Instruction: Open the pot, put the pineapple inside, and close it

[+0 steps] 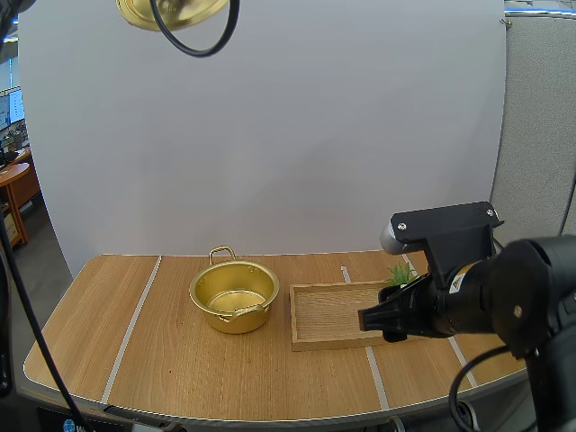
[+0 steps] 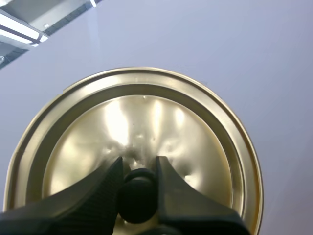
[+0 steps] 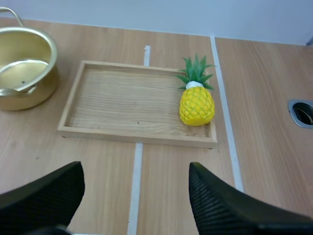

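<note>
The gold pot (image 1: 234, 296) stands open on the table, left of the wooden tray (image 1: 328, 313); it also shows beside the tray (image 3: 83, 88) as pot (image 3: 22, 68). Its gold lid (image 1: 171, 11) hangs high above the table, and my left gripper (image 2: 138, 171) is shut on the lid's black knob (image 2: 138, 198) against the lid (image 2: 146, 127). A yellow pineapple (image 3: 196, 100) with green leaves lies in the tray's right end; its leaves (image 1: 400, 272) peek out behind my right arm. My right gripper (image 3: 136, 183) is open, hovering in front of the tray.
Pale tape lines (image 1: 130, 328) run across the wooden table. A round metal hole (image 3: 302, 111) sits in the tabletop right of the tray. The table's front edge (image 1: 270, 420) curves near the arms' bases.
</note>
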`<state>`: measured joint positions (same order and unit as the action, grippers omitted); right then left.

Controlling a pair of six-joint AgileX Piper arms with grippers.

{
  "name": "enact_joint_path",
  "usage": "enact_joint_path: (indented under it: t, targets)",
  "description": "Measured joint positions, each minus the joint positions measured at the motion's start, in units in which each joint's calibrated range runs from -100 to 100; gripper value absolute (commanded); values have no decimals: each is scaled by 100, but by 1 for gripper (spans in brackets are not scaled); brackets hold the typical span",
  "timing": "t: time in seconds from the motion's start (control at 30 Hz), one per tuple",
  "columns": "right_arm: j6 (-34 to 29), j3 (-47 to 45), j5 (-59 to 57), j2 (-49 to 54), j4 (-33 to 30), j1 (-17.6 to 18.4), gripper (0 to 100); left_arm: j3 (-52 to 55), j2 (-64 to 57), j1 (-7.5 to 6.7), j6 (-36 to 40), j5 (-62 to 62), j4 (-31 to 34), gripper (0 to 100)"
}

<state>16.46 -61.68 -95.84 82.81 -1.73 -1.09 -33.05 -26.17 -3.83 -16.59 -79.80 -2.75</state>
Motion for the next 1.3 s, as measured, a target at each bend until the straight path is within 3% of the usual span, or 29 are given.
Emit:
enact_joint_path:
  t: [0.23, 0.6, 0.97, 1.1, 1.3]
  targets:
    - [-286, 106, 559, -1224, -423, 0, 100, -115, 0, 0, 218, 700, 525, 0]
    - [-342, 1735, 871, -3120, -485, 0, 100, -115, 0, 0, 328, 967, 645, 0]
    - [-250, 1878, 1708, -4333, -508, -243, 100, -115, -23, 0, 341, 1265, 687, 0]
    - [170, 1889, 1968, -4650, -174, -511, 100, -115, -23, 0, 341, 1282, 701, 0]
    - [1184, 1927, 2170, -5254, 898, -990, 100, -115, -23, 0, 341, 1282, 715, 0]
